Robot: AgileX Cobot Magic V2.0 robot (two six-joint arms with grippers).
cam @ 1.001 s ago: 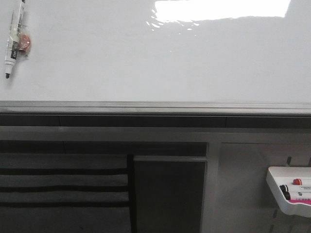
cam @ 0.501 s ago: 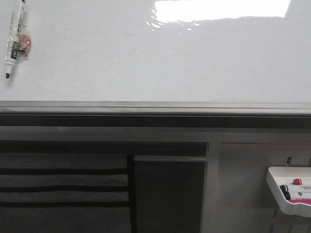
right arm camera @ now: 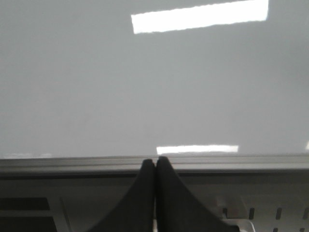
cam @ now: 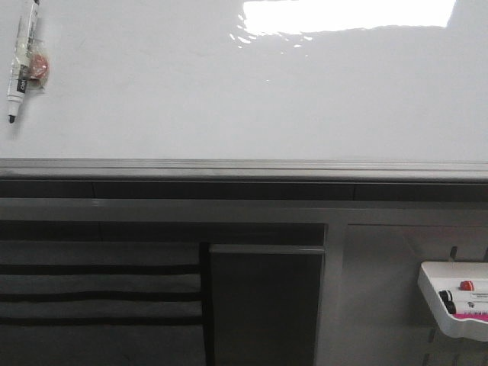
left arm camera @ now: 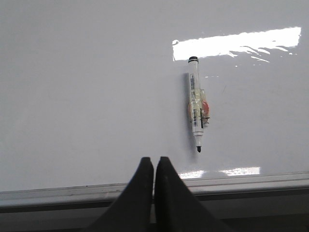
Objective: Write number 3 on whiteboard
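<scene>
The whiteboard (cam: 244, 107) is glossy white with a grey edge rail (cam: 244, 168) and bears no number 3. A white marker with a black tip (cam: 21, 65) lies on it at the far left, uncapped, with an orange lump taped to it. It also shows in the left wrist view (left arm camera: 197, 111). My left gripper (left arm camera: 154, 160) is shut and empty, over the board's near edge, the marker's tip a little beyond it to one side. My right gripper (right arm camera: 155, 162) is shut and empty at the rail. Neither gripper shows in the front view.
A small white tray (cam: 457, 297) with markers hangs at the lower right below the board. A dark panel (cam: 263, 305) and striped slats (cam: 99, 297) lie under the rail. A bright light patch (cam: 347, 15) reflects on the board's far side.
</scene>
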